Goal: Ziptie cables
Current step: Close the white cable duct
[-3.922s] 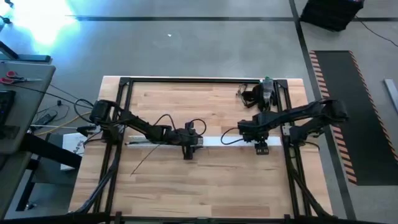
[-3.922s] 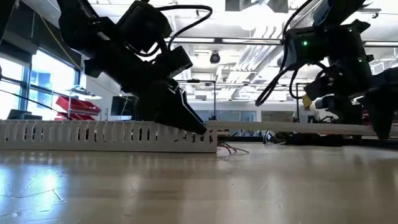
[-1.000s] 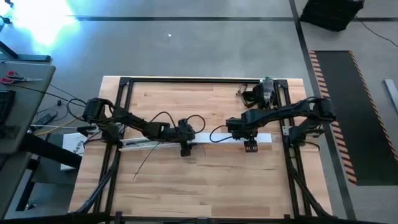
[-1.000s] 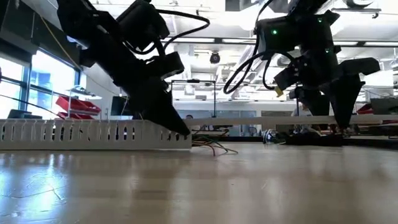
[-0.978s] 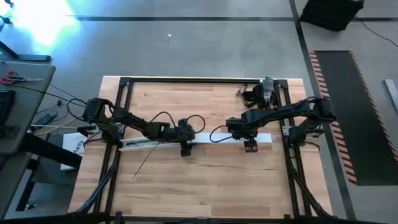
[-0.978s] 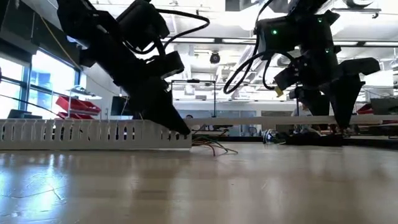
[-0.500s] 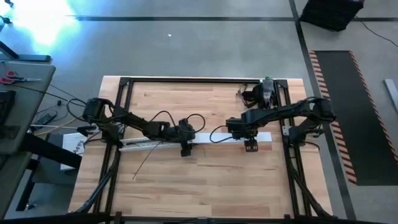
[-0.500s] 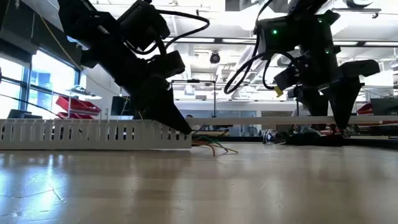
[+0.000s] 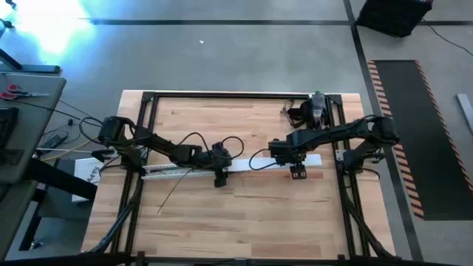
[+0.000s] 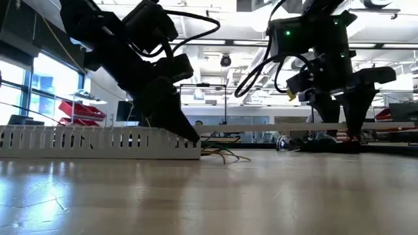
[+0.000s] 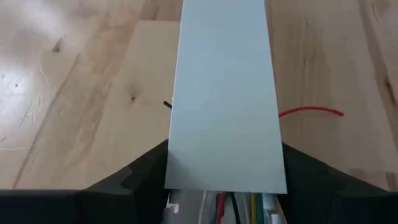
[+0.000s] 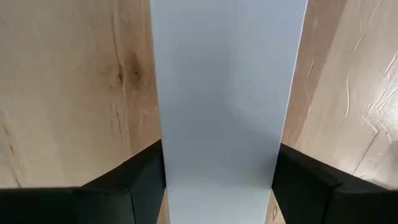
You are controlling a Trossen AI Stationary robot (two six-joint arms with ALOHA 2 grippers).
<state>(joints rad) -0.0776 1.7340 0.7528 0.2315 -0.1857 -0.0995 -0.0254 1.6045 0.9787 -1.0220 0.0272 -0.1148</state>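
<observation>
A long white slotted channel [image 10: 98, 141] lies on the table's left half. The cables [image 10: 223, 155], thin coloured wires, spill from its right end onto the wood; they also show under the strip's end [image 11: 233, 204]. A flat white cover strip [image 9: 270, 164] runs rightward from the channel's end, held level above the table [image 10: 281, 126]. My left gripper [image 9: 219, 177] is shut on the strip's left end, at the channel's end. My right gripper [image 9: 298, 173] is shut on the strip toward its right end. My left gripper pinches the cover strip's two long edges [image 11: 168, 155] between its fingers, at the strip's left end. The fingers slant down from the left and lie across the strip. That end sits level with the channel's top, over the cables. My right gripper pinches the cover strip's two long edges [image 12: 160, 162] between its fingers, toward the strip's right end. The fingers point down and lie across the strip. The strip is held level, clear of the table [image 10: 339, 125].
A loose red wire [image 11: 311, 112] lies on the wood beside the strip. One thin dark wire [image 9: 174, 191] trails from the channel toward the near left. A dark device with cords [image 9: 307, 111] sits at the far right. A black frame [image 9: 244, 94] borders the table.
</observation>
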